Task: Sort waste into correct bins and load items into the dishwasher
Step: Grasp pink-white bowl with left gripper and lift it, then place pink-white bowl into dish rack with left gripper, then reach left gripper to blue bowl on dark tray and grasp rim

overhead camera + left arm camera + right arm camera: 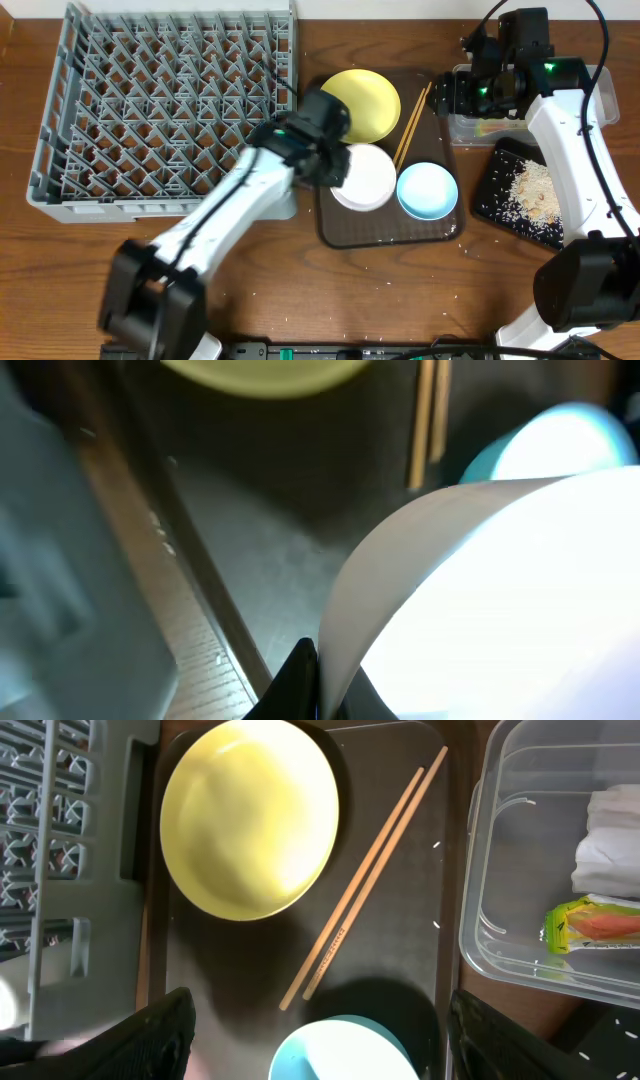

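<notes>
The left gripper (322, 688) is clamped on the rim of the white bowl (480, 590), with a finger on either side of the wall. The bowl is in the air above the brown serving tray (380, 232), just beside the light blue bowl (427, 190). With so thin a pinch, the bowl could swing or slip on its way to the grey dish rack (160, 105), or knock the blue bowl into the chopsticks (411, 125). The right gripper (325, 1038), fingers wide apart, hovers empty near the clear tub (500, 900).

plate (365, 102) and chopsticks (410, 128) lie on the serving tray (385, 231), rack (165, 100) to its left, tub (520, 860) right.
</notes>
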{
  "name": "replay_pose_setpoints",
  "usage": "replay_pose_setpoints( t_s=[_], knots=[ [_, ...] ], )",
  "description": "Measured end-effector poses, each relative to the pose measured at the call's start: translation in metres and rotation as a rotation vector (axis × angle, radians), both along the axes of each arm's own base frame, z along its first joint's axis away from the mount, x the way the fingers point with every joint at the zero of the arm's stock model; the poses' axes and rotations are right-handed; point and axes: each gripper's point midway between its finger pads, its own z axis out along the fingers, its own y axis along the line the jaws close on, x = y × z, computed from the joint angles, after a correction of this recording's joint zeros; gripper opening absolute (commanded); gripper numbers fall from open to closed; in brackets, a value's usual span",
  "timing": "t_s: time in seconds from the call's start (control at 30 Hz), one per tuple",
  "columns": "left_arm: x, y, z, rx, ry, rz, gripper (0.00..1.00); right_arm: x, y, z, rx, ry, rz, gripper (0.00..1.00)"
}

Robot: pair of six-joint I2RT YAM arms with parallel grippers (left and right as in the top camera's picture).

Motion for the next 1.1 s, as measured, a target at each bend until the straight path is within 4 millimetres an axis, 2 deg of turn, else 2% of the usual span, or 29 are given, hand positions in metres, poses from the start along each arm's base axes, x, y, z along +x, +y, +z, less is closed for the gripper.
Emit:
replay_pose_setpoints(
  t_s=[0.1, 0.23, 0.47, 0.63, 0.73, 0.83, 1.0, 1.1],
  knots=[
    [0.012, 0.02, 0.026, -0.042, -0.048, 0.093, 0.07, 0.0, 0.0, 0.0, 0.0, 0.0, 0.0, 0.78],
    [0.037, 0.07, 0.046, 0.03, -0.149, 0.284, 0.07, 0.0, 0.0, 0.0, 0.0, 0.0, 0.0, 0.78],
    [0.082, 0.172, 0.076, 0.317, -0.413, 0.622, 0.07, 0.001, 0.0, 0.0, 0.0, -0.003, 0.0, 0.78],
    [0.098, 0.211, 0.102, 0.53, -0.589, 0.747, 0.08, 0.002, 0.0, 0.001, 0.001, -0.008, 0.0, 0.8],
    [0.102, 0.228, 0.103, 0.674, -0.637, 0.801, 0.07, 0.002, 0.0, 0.001, 0.001, -0.009, 0.0, 0.8],
    [0.106, 0.237, 0.094, 0.833, -0.658, 0.819, 0.07, 0.002, 0.0, 0.001, 0.001, -0.009, 0.0, 0.8],
    [0.109, 0.233, 0.065, 1.02, -0.639, 0.768, 0.07, 0.002, 0.0, 0.001, 0.0, -0.01, 0.002, 0.8],
    [0.108, 0.223, 0.056, 1.108, -0.656, 0.741, 0.07, 0.002, 0.0, 0.001, 0.0, -0.01, 0.003, 0.8]
  ],
)
